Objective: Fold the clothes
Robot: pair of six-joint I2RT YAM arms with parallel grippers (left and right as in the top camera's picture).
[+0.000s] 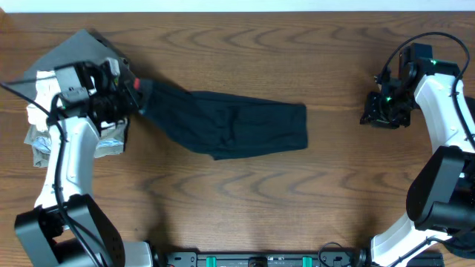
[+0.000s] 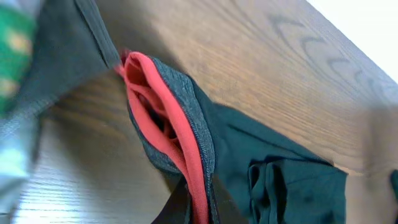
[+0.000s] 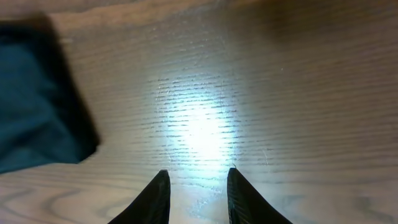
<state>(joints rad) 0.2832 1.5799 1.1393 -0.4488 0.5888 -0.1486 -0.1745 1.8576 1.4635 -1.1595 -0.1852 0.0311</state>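
The clothes here are chiefly long black trousers, lying folded lengthwise across the middle of the table. Their grey waistband edged coral red points left. My left gripper is shut on that waistband, and the left wrist view shows the red edge pinched between its fingers. My right gripper stands open over bare wood to the right of the trouser leg end, with nothing between its fingers. The dark leg end lies at the left of the right wrist view.
A grey garment lies at the back left under the left arm. A light crumpled pile sits beside it near the left edge. Bare wooden table runs along the front.
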